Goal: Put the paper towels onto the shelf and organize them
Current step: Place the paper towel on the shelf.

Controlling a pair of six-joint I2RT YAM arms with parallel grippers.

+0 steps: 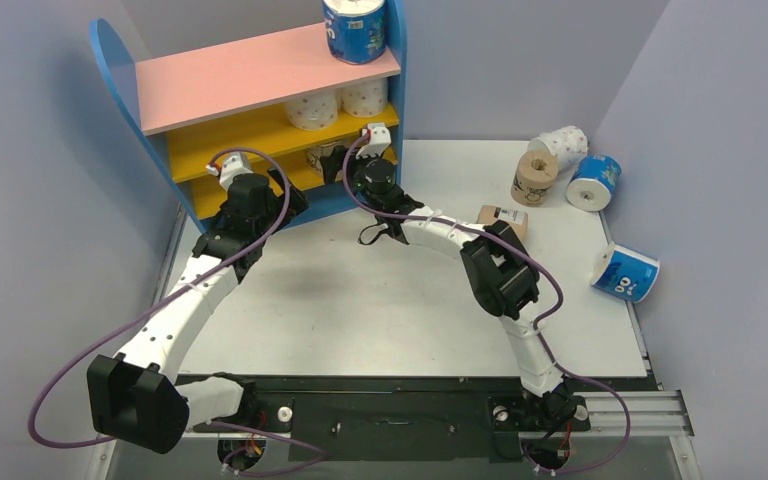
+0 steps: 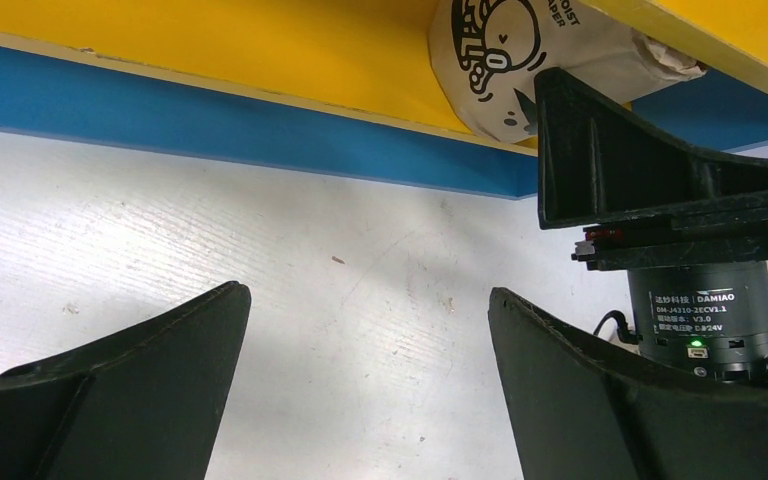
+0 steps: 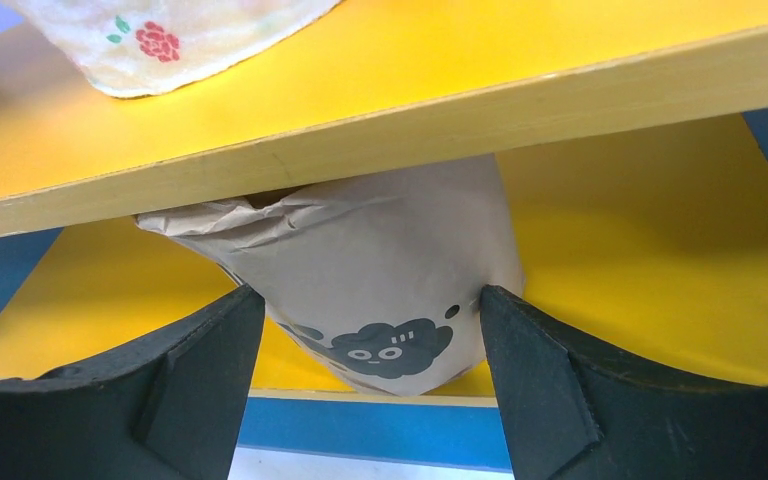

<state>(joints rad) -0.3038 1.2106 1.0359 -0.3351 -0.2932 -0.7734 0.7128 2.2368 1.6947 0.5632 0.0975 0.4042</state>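
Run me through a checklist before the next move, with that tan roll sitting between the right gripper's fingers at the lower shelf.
1. Tan roll seated on the lower yellow board: not ok; it looks tilted, with its lower end at the board's front edge.
2. Right gripper holding the roll: cannot tell; its fingers flank the roll closely.
3. Clearance under the upper yellow board: cannot tell; the roll's crumpled top runs behind that board's edge.
4. Left gripper free: ok; open and empty above the table.
5. All rolls shelved: not ok; loose rolls lie on the table's right side.
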